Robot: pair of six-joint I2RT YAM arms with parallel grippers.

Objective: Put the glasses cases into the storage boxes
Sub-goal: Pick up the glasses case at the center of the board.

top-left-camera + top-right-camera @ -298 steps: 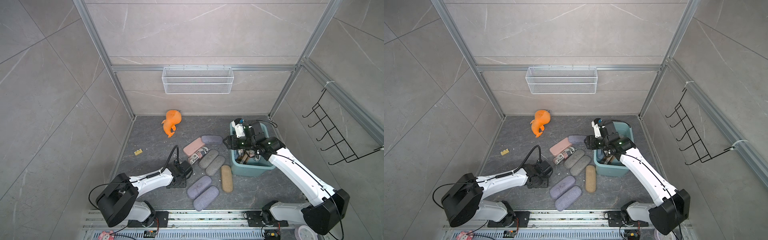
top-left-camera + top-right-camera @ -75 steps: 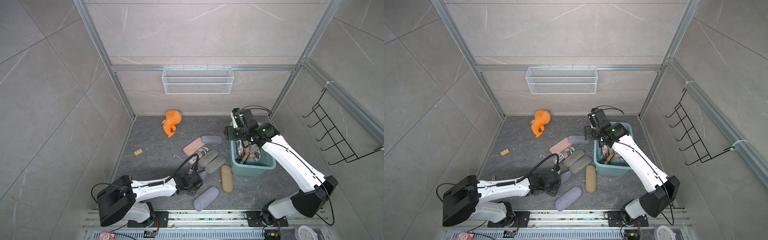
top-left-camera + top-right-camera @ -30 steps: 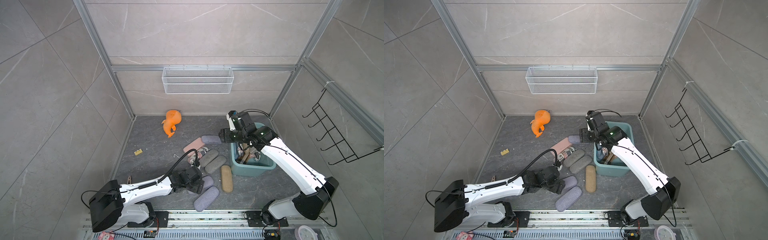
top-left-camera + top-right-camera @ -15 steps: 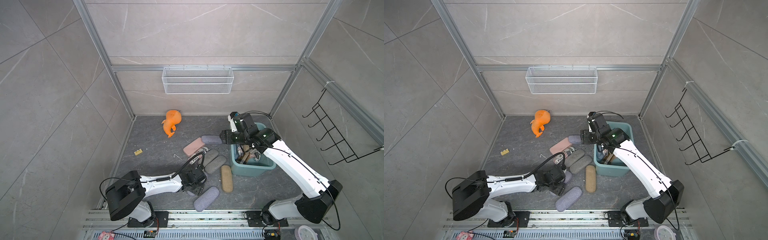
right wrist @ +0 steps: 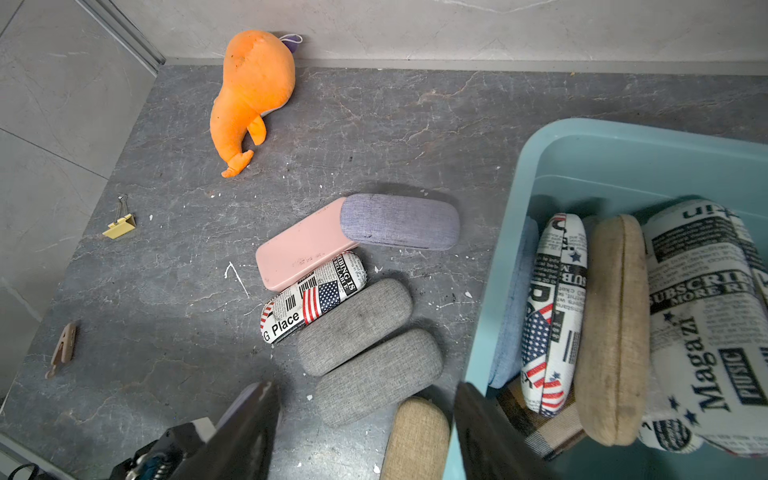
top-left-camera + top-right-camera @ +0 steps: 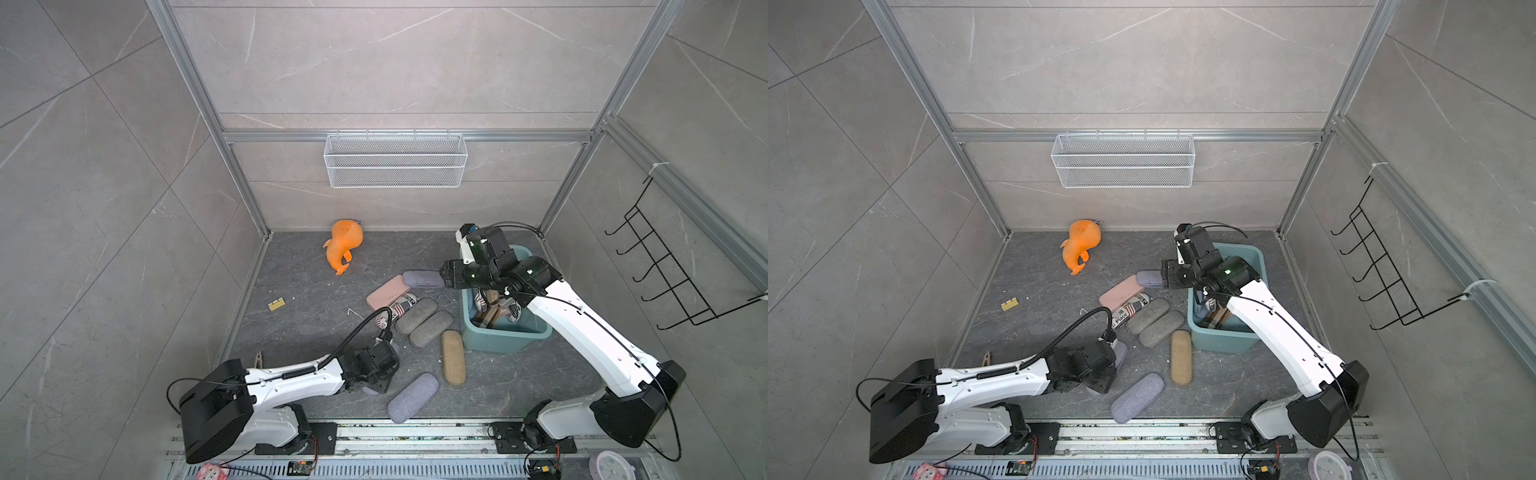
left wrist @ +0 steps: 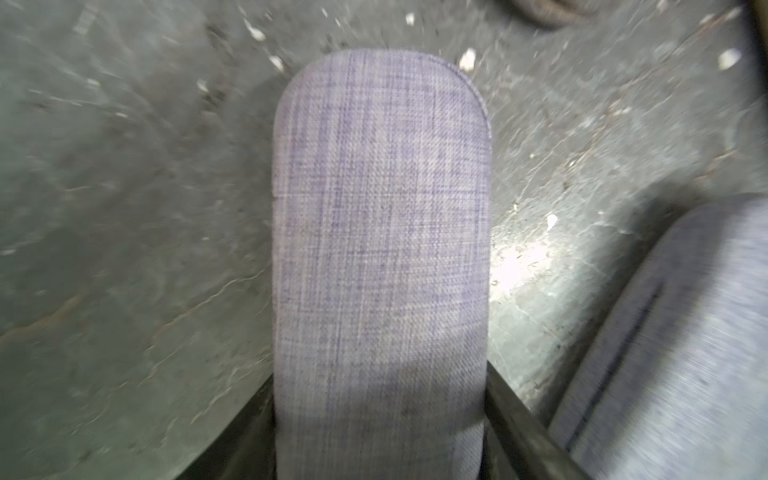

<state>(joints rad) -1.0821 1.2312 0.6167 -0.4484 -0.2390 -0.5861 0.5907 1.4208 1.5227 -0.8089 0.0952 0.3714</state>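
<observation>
While the left pincer (image 7: 379,374) is gripping one end of a lilac case (image 7: 380,232), whose long axis is pointing away from it over the worktop (image 7: 124,208), the right pincer (image 5: 365,415) is hanging open at the tub (image 5: 623,137) rim, near two grey cases (image 5: 353,328) and one pink case (image 5: 303,253).

Bystander items on floor and walls.
We mark an orange plush toy (image 6: 343,245) near the back wall, a white wire basket (image 6: 395,166) hung above it, a yellow binder clip (image 6: 276,304) and a tan clip (image 5: 64,347) towards the left edge, and a black hook rack (image 6: 665,282) on the right wall.
</observation>
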